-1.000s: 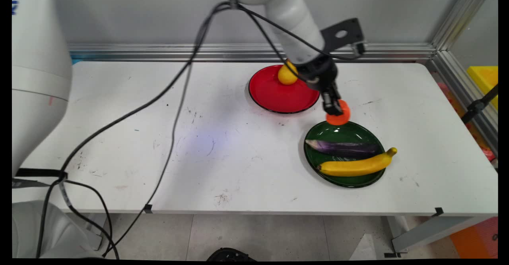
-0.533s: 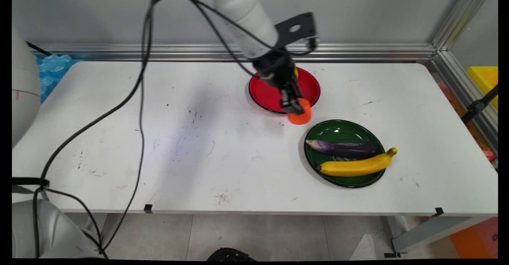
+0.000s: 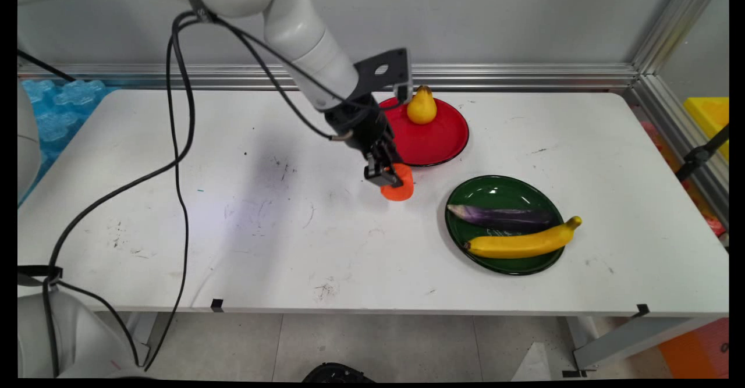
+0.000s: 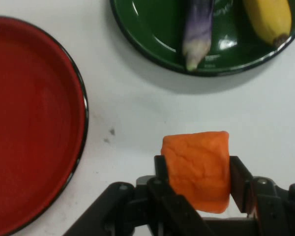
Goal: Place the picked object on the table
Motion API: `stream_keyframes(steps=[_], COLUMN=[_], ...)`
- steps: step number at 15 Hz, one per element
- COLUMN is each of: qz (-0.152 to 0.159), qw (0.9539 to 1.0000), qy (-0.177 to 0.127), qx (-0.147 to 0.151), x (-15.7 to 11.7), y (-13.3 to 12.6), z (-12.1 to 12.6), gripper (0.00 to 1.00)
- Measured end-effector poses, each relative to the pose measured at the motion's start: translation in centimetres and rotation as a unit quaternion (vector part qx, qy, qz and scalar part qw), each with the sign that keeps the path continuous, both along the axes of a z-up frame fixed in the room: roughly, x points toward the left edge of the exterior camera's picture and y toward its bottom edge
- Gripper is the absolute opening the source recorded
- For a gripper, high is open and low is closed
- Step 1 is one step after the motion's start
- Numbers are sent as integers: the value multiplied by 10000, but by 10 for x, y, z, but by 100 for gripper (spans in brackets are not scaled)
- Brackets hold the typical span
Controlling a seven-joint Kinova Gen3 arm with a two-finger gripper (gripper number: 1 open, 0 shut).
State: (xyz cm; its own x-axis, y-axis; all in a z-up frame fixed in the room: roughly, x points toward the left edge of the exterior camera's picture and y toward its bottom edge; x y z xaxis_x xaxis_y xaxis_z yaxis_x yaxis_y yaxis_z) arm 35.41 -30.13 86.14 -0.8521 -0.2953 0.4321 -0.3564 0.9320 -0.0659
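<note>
Gripper (image 3: 389,174) at frame centre, jaws clamped on orange block (image 3: 398,182), just below-left of red plate (image 3: 442,141). Yellow pear (image 3: 421,106) on plate's far side. Green plate (image 3: 495,190) at lower right, holding eggplant (image 3: 502,216) and banana (image 3: 521,242). White table (image 3: 291,231) beneath.
</note>
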Motion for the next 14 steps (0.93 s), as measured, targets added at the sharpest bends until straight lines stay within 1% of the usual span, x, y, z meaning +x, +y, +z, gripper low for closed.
stream_keyframes(steps=[5, 9, 10, 14], qz=[-78, -125, -141, -258], qw=[9999, 9998, 9997, 9995], qy=[7, 82, 101, 159], qx=[107, 149, 149, 131], x=[0, -3, -3, -1], y=[-1, -3, -4, -3], z=[-39, -59, -62, -63], gripper=[0, 0, 100, 100])
